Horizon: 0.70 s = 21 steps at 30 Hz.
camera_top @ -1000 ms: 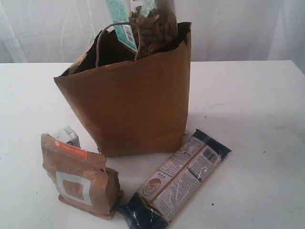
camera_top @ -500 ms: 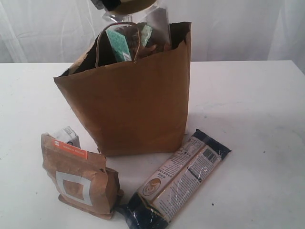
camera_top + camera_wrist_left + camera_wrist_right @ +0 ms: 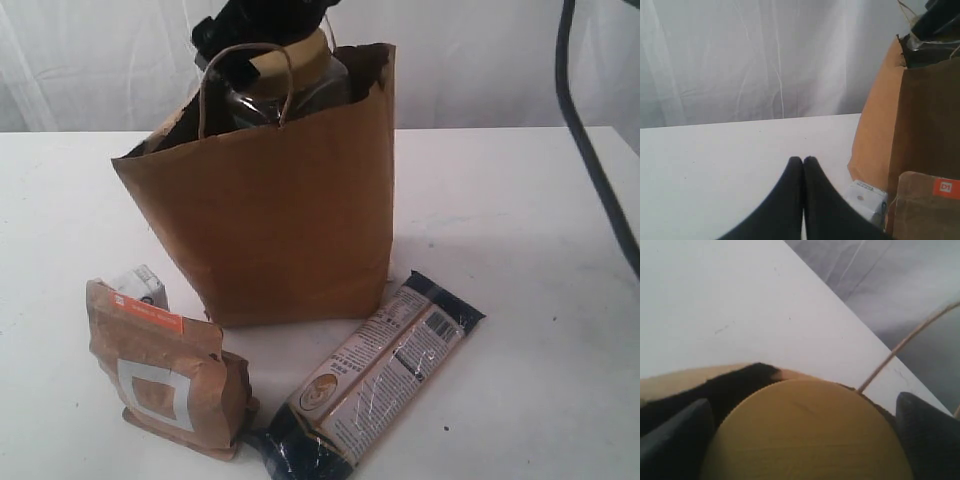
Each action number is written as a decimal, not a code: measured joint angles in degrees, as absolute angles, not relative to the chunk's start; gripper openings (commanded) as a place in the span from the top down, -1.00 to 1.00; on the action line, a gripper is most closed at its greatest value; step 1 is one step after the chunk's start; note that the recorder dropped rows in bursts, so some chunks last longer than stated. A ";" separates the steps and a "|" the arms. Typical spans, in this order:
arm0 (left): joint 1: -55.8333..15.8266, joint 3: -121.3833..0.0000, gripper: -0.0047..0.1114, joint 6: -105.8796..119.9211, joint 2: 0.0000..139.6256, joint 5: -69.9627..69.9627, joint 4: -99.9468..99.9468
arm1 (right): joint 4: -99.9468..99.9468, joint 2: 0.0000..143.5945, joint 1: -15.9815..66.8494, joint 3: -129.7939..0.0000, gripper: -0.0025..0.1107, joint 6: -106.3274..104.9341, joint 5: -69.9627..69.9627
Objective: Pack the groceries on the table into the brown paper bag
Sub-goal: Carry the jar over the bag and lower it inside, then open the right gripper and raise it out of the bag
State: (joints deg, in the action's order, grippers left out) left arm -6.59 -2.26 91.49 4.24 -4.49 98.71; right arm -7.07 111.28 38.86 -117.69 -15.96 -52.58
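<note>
The bag [image 3: 280, 210] stands mid-table [image 3: 520, 250] with the jar [image 3: 290, 85] sunk in its mouth, lid just above the rim. The right gripper [image 3: 800, 435] clamps the lid, jaws spread wide. Near left stand the pouch [image 3: 165, 370] and, behind it, the carton [image 3: 140, 285]. The packet [image 3: 375, 370] lies near right. The left gripper [image 3: 803, 162] is raised at left, jaws pressed together, empty.

Lab-like bench: white table [image 3: 520, 220], white curtain [image 3: 100, 60]

Matt brown kraft-paper bag [image 3: 280, 220]; creased matt paper pouch [image 3: 165, 370]; glossy, crinkled plastic-film packet [image 3: 375, 375]; glossy jar [image 3: 300, 98], smooth gold lid [image 3: 805, 435]; smooth matt white tabletop [image 3: 500, 200].
</note>
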 measured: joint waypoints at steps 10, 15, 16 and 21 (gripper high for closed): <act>-6.59 -2.26 0.92 91.49 4.24 -4.49 98.71 | -13.99 112.24 38.86 -117.58 -0.04 -9.49 -58.85; -6.59 -2.26 0.92 91.49 4.24 -4.49 98.71 | -14.13 112.80 38.86 -117.58 -0.05 -8.95 -59.07; -6.59 -2.26 0.92 91.49 4.24 -4.49 98.71 | -14.25 113.04 38.86 -117.58 -0.05 -8.59 -59.07; -6.59 -2.26 0.92 91.49 4.24 -3.73 98.71 | -14.44 114.04 38.86 -117.58 -0.05 -7.53 -59.07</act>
